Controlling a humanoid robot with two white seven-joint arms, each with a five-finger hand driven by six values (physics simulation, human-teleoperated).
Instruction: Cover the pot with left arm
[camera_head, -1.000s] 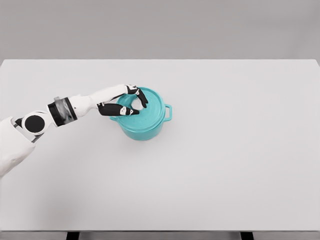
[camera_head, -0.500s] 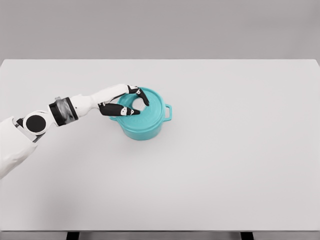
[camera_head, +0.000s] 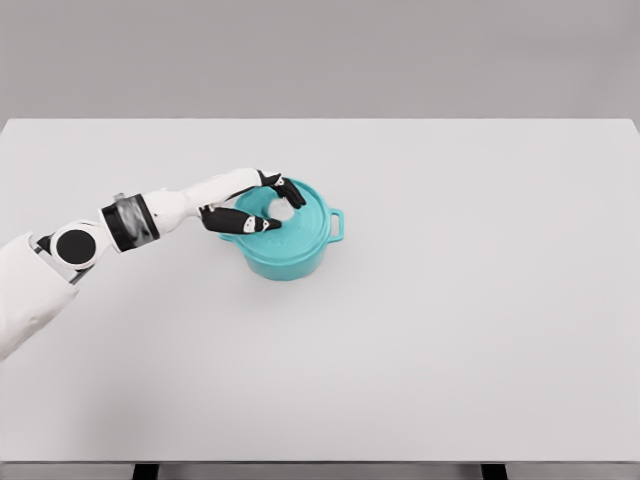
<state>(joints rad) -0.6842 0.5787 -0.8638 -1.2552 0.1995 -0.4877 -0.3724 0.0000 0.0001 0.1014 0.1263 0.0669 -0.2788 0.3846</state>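
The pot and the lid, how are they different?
The lid is flat and lies on top; the pot is deep and stands on the table. The left hand curls over the lid, not the pot. The pot shows a side handle; the lid's knob is hidden. Both are teal.

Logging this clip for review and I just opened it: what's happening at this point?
The robot's left hand is over a teal pot near the middle of a white table. The teal lid already sits on the pot, and the fingers curl around the small white knob on top of it. I can't tell whether they are gripping it or letting go. The right arm isn't visible.
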